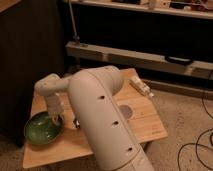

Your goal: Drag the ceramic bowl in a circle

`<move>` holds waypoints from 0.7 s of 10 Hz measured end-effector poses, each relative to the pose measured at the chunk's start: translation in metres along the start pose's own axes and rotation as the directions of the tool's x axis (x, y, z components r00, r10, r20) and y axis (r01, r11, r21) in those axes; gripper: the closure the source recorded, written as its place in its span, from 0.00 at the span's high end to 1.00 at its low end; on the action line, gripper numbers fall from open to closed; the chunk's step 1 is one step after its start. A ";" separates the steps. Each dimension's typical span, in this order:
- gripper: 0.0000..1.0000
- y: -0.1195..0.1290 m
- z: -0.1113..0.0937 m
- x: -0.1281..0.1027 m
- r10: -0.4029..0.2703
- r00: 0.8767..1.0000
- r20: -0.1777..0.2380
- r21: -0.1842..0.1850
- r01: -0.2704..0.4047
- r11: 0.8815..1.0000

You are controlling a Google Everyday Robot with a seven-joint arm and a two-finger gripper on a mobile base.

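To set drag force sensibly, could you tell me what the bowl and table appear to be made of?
Ceramic bowl: probably glazed ceramic, judging by its glossy green sheen. Table: seemingly bare light wood, matte. Gripper sits at the bowl's rim.

A low counter [147, 127] stands in the middle of the view, on the floor [185, 107]. The ceramic bowl [41, 132] sits on the counter's front left part, close to the left edge. The claw [56, 119] comes down at the bowl's right rim. It is at the end of the robot arm [97, 110], which rises from the front of the view and crosses over the counter's middle. Just right of the claw a small item [76, 122] lies on the counter, partly hidden by the arm. Right of the arm lies a round disc [125, 111], well apart from the bowl. A small package [142, 88] lies at the counter's back right corner. A long shelf [140, 54] runs behind the counter. Cables [197, 147] lie on the floor to the right.
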State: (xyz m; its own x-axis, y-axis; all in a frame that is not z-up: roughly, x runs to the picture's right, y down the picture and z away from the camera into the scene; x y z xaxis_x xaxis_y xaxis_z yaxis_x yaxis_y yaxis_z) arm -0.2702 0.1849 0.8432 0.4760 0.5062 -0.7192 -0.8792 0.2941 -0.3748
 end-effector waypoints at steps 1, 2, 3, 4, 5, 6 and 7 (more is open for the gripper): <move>0.00 0.000 0.000 0.000 0.000 1.000 0.000 0.000 0.000 1.000; 0.00 -0.001 0.000 0.000 0.001 1.000 0.000 0.000 -0.001 1.000; 0.00 -0.001 0.000 0.000 0.002 1.000 0.001 0.001 -0.002 1.000; 0.00 -0.001 0.000 0.000 0.002 1.000 0.001 0.000 -0.002 1.000; 0.00 -0.001 0.000 0.000 0.002 1.000 0.001 0.000 -0.002 1.000; 0.00 -0.002 0.000 0.000 0.002 1.000 0.001 0.000 -0.002 1.000; 0.05 -0.002 0.000 0.000 0.003 1.000 0.001 0.000 -0.003 1.000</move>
State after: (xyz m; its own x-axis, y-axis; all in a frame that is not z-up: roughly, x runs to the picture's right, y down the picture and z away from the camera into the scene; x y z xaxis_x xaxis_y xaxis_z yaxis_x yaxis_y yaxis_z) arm -0.2688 0.1841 0.8439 0.4737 0.5077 -0.7196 -0.8804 0.2930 -0.3728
